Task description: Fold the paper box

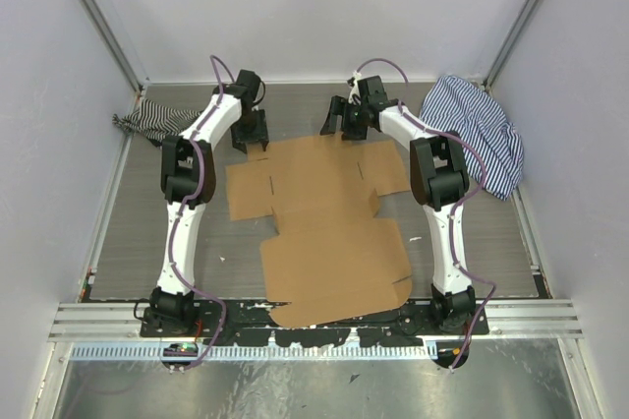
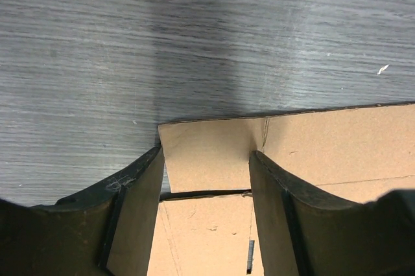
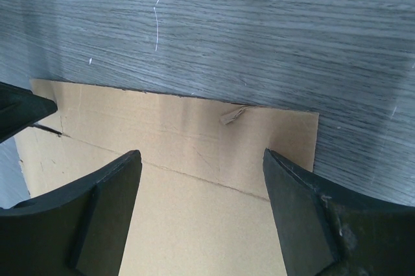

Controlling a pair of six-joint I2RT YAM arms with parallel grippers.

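The paper box (image 1: 324,212) is a flat brown cardboard sheet with flaps and slits, lying unfolded on the grey table. Both grippers are at its far edge. My left gripper (image 1: 251,134) is over the far left corner. In the left wrist view it (image 2: 206,153) stands open, its fingers (image 2: 136,211) on either side of a small corner flap (image 2: 207,166). My right gripper (image 1: 344,124) is over the far right part of the edge. In the right wrist view it (image 3: 201,154) is wide open above the cardboard (image 3: 194,218), just short of a crease line, with nothing between its fingers.
A blue-and-white striped cloth (image 1: 482,129) lies bunched at the back right, beside the right arm. A black-and-white striped cloth (image 1: 152,122) lies at the back left by the wall. White walls close in the table on three sides. A small torn scrap (image 3: 232,115) sticks up at the sheet's far edge.
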